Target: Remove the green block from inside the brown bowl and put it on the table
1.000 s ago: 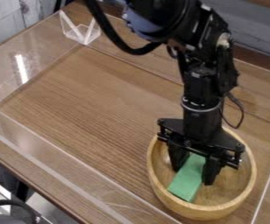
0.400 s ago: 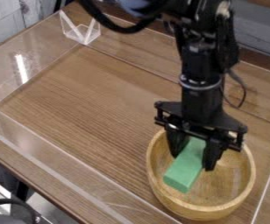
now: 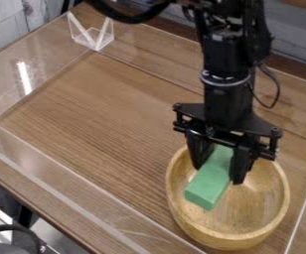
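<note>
1. The gripper (image 3: 223, 165) points down over the brown bowl (image 3: 266, 223), its jaws clamped on the upper end of the green block (image 3: 209, 186).
2. The block hangs tilted, its lower end down toward the bowl's left side; whether it touches the bowl cannot be told.
3. The bowl sits at the near right of the table (image 3: 102, 109), close to the clear acrylic walls (image 3: 37, 60).

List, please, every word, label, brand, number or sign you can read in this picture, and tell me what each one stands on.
None: no readable text, label, brand, number or sign shows anywhere.
The green block, the brown bowl, the table, the black arm and its claw all look plain and unmarked at this resolution.
</note>
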Robot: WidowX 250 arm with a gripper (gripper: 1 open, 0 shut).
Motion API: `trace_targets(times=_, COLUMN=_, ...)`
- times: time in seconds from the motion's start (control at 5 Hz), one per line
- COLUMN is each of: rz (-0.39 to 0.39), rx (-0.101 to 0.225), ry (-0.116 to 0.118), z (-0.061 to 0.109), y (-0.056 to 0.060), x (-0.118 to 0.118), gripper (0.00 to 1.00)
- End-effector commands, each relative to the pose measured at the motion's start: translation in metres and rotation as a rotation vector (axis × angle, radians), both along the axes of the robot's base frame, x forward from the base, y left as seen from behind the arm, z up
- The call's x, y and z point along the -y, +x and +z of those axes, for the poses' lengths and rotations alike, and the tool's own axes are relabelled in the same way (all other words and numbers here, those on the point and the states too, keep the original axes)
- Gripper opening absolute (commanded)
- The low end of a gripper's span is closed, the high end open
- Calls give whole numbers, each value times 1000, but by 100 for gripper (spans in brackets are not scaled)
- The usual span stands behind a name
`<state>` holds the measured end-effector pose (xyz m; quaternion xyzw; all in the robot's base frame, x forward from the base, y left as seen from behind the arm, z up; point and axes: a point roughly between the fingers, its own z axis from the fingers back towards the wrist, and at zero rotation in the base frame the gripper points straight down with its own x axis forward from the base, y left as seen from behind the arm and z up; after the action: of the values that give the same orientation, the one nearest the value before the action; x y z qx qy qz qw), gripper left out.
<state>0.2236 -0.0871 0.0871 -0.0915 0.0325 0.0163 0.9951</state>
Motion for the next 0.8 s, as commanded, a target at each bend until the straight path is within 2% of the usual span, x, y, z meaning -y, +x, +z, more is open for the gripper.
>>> trace_targets(times=0.0, rz=9, rx=76, ry=-22, z=23, y=9, x=-1, gripper=0)
trace_targets(times=0.6, rz=14, rx=98, ry=-36, z=36, y=5, x=-1, gripper=0)
